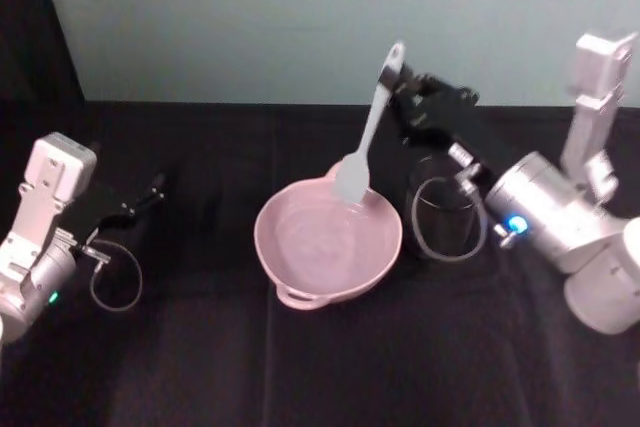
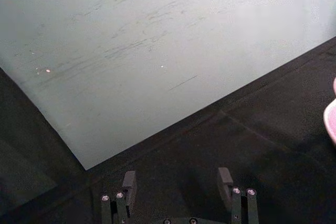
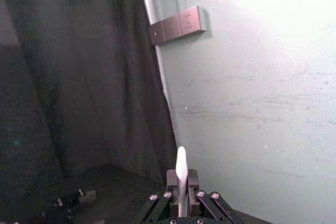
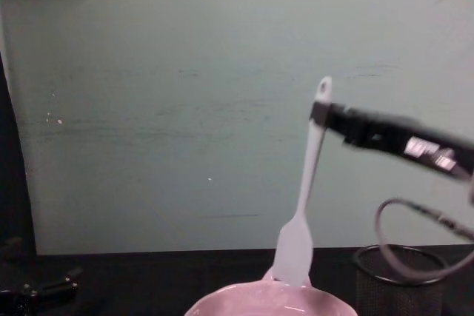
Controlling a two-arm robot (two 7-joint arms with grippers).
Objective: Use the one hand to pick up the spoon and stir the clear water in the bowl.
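Bowl (image 1: pixel 328 247) nearest me; right tool (image 1: pixel 400 82) pinching spoon (image 1: pixel 368 137) near handle top, scoop over bowl's far rim.
Spoon looks light, stiff, slick plastic, so I'd hold high; left tool (image 2: pixel 178 182) spread, idle left of bowl.

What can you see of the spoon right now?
The spoon is slim, white and looks like plastic, with a flat oval scoop and a small hole at the handle's end. It hangs nearly upright, slightly tilted, scoop down at the far rim of the pink bowl; whether it touches the water cannot be told. The right end effector is shut on the handle near its top, with the tip sticking out between the fingers.
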